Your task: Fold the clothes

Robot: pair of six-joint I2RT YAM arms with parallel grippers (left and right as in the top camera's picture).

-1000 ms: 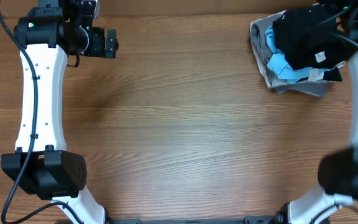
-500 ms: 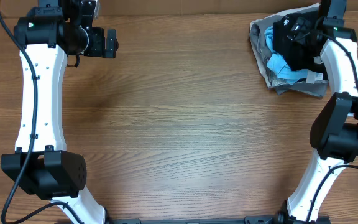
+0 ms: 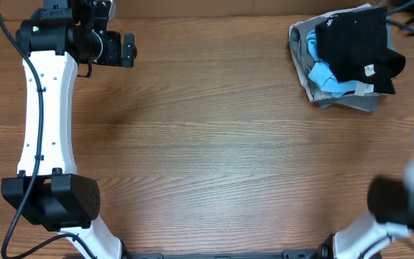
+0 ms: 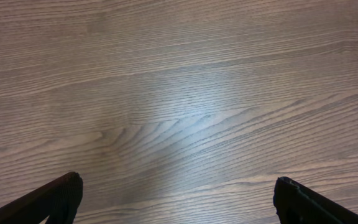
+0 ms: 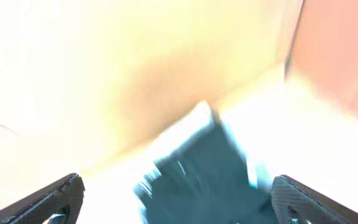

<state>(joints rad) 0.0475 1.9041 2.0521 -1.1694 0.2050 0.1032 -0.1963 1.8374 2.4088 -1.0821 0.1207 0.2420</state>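
Left pincer (image 4: 178,182) and right pincer (image 5: 176,183) are seen released, empty. The shirt (image 3: 354,43) is heaped on a blue shirt (image 3: 323,75), which could be snagged along.

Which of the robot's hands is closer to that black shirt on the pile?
Right. The right hand, by its own blurred view, faces the clothes pile with the black shirt on top. The left hand sits across the table, at the other far corner.

Matt black cloth shirt (image 3: 354,42), wood-grain table (image 3: 214,129)
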